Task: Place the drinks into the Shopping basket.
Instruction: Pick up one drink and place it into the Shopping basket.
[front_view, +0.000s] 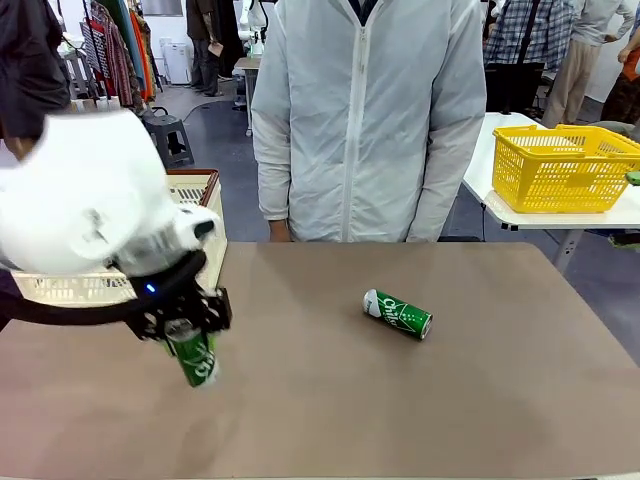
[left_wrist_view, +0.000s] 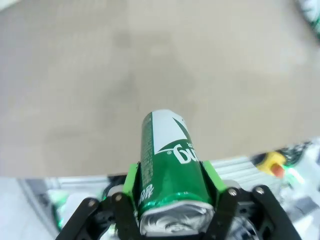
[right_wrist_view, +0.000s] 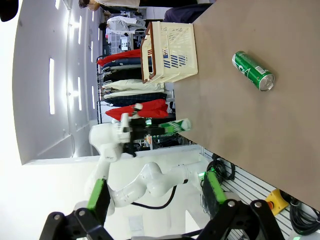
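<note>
Two green drink cans are on record. The left gripper (front_view: 190, 325) is clamped on one green can (front_view: 198, 362), over the near-left part of the worktop (front_view: 420, 410), close to its left edge. In the left wrist view the green pads (left_wrist_view: 131, 182) press both sides of this held can (left_wrist_view: 170, 160), the silver top sitting back between the fingers of the left gripper (left_wrist_view: 172, 186) and the printed body pointing out toward the brown surface. From the front the can hangs tilted, top up in the jaws; its lower end is clear of the worktop. The right wrist view shows the same held can (right_wrist_view: 176, 125) at the end of the white left arm, near the table's near edge. The second green can (front_view: 398, 314) lies on its side near the middle of the worktop, a little toward the right edge, well apart from both grippers; it also shows in the right wrist view (right_wrist_view: 253, 70). The right gripper (right_wrist_view: 155, 200) has its jaws wide apart, with nothing between them. The Shopping basket (front_view: 195, 190) stands upright at the far-left corner of the worktop (right_wrist_view: 172, 52), partly hidden behind the left arm; its inside cannot be read. A person in a white jacket (front_view: 365, 120) stands at the far edge. A yellow basket (front_view: 560, 170) sits on a separate white table beyond the far-right corner.
</note>
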